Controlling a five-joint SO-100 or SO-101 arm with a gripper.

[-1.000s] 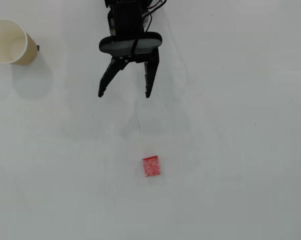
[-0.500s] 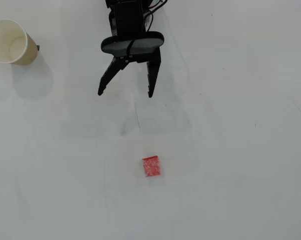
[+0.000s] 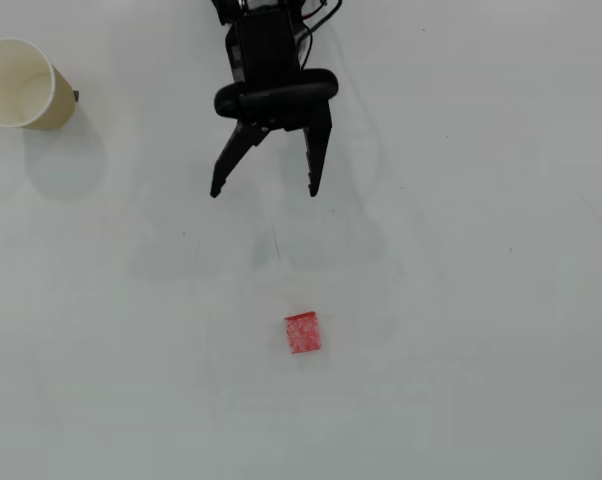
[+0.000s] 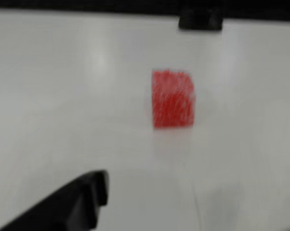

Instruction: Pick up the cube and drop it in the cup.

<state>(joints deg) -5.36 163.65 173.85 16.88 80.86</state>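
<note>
A black finger (image 4: 72,202) of the gripper fills the lower left corner of the wrist view, closest to the lens and out of focus, with bare white table (image 4: 63,96) beyond it. Past that finger, higher in the same view and a little right of centre, sits the cube (image 4: 173,99), a red block blurred by motion, resting on the table and touching nothing. A small dark object (image 4: 200,21) sits at the top edge of that view; what it is cannot be told. In the overhead view the gripper (image 3: 266,190) reaches in from the top edge, its two black fingers spread wide apart into an inverted V, with only table surface between the tips; it holds nothing and its fingers touch no object. The cube lies well below those tips in the overhead view (image 3: 303,332), slightly to the right of the midline between them and clearly apart from both. Seen from above it looks close to square, so no long axis stands out; its edges are turned slightly off the picture's edges, and its red top is flecked with white. The cup (image 3: 21,84) stands at the upper left corner of the overhead view, well apart from both cube and gripper, its round cream mouth facing up and its tan outer wall showing on the right side.
</note>
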